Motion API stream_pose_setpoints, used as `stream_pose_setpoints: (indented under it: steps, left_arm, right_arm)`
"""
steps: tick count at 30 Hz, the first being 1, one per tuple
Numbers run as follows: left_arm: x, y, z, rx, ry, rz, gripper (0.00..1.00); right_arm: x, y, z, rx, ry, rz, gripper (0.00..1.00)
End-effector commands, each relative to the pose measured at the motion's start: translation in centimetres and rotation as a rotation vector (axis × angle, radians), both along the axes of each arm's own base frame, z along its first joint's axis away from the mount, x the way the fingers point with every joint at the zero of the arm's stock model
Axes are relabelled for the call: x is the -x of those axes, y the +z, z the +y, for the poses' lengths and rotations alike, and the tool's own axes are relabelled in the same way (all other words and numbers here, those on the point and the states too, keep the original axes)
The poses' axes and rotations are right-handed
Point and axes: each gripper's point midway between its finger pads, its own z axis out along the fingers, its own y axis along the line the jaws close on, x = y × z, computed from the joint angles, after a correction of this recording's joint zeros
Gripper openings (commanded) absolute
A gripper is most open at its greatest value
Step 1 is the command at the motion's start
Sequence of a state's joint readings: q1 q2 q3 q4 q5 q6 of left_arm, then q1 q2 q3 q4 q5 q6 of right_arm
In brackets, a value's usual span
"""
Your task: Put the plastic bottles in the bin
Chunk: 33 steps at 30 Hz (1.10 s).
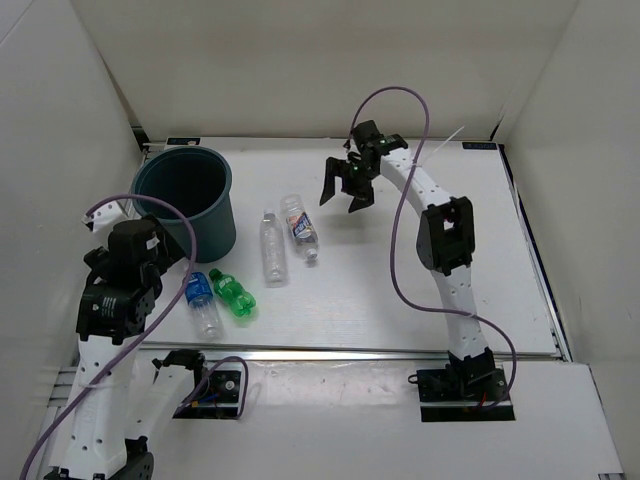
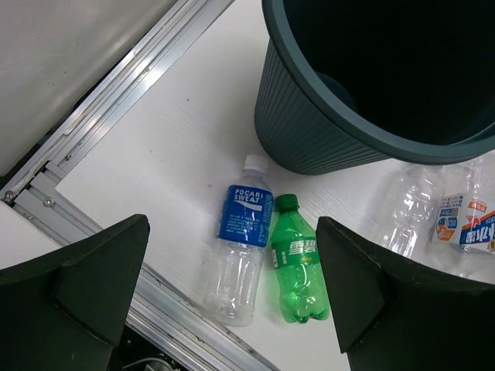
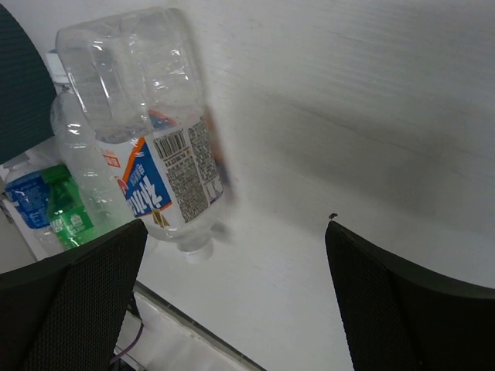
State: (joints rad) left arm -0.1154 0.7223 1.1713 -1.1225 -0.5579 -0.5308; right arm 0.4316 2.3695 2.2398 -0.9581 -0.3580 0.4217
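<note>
The dark teal bin (image 1: 186,195) stands at the back left, also in the left wrist view (image 2: 363,100). The blue-label bottle (image 1: 203,303) (image 2: 240,247) and the green bottle (image 1: 232,295) (image 2: 298,270) lie side by side in front of it. The plain clear bottle (image 1: 272,246) and the white-red-blue label bottle (image 1: 299,226) (image 3: 158,147) lie mid-table. My left gripper (image 2: 232,309) is open and empty, above the blue-label and green bottles. My right gripper (image 1: 345,190) (image 3: 232,301) is open and empty, just right of the labelled bottle.
White walls enclose the table on the left, back and right. A metal rail (image 1: 400,353) runs along the table's near edge. The right arm's purple cable (image 1: 395,250) loops over the right half of the table.
</note>
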Motion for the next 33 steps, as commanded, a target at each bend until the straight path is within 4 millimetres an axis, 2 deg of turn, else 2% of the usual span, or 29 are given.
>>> stream_pose_setpoints:
  steps: [1,2,4,8,9,11,12,14,15,18,22,27,31,32,33]
  left_arm:
    - [-0.6,0.4,-0.2,-0.011,-0.021,-0.028,1.0]
    - [-0.9,0.7,-0.2,-0.009,-0.021,-0.044,1.0]
    - [-1.3,0.6,-0.6,-0.01,-0.049,-0.034,1.0]
    - [-2.1,0.8,-0.7,-0.035,-0.074,0.0,1.0]
    - [-2.3,1.7,-0.5,-0.04,-0.064,-0.019,1.0]
    - [-2.2,2.3,0.2,-0.077,-0.039,0.0,1.0]
    - [-2.1,3.4,0.5,-0.084,-0.023,-0.028,1.0]
    - [-1.8,4.5,1.1,-0.116,-0.004,-0.043,1.0]
    - [-1.9,5.1,1.1,-0.121,-0.007,-0.061,1.0]
    - [-1.6,6.5,1.4,-0.146,-0.011,-0.083,1.0]
    - [-0.8,6.0,1.7,-0.157,-0.005,-0.041,1.0]
    - [0.1,5.4,1.9,-0.157,0.005,-0.012,1.0]
    - [1.2,7.5,2.5,-0.168,0.037,-0.059,1.0]
    - [1.1,8.0,2.6,-0.165,0.052,-0.069,1.0]
    - [1.5,8.4,2.9,-0.17,0.064,-0.077,1.0]
  right_arm:
    - [-0.6,2.9,3.4,-0.111,0.091,-0.098,1.0]
    - [-1.1,3.2,3.8,-0.128,0.096,-0.117,1.0]
    - [-0.6,3.4,5.7,-0.153,0.126,-0.134,1.0]
    - [-0.3,2.1,7.2,-0.163,0.146,-0.121,1.0]
    - [0.1,2.3,7.9,-0.177,0.164,-0.127,1.0]
    - [0.4,1.1,8.6,-0.173,0.168,-0.107,1.0]
    - [0.7,0.4,9.0,-0.161,0.175,-0.1,1.0]
    - [0.9,-0.1,9.9,-0.158,0.188,-0.115,1.0]
    - [0.7,-0.9,9.8,-0.139,0.179,-0.111,1.0]
    - [0.3,-1.4,10.0,-0.118,0.171,-0.135,1.0]
    - [0.3,-2.5,10.8,-0.092,0.174,-0.154,1.0]
    - [0.6,-4.9,10.5,-0.063,0.163,-0.112,0.99]
    - [1.0,-6.1,10.1,-0.04,0.159,-0.088,0.74]
    - [1.2,-6.5,9.9,-0.034,0.159,-0.078,0.64]
    - [1.4,-6.8,9.8,-0.029,0.159,-0.07,0.6]
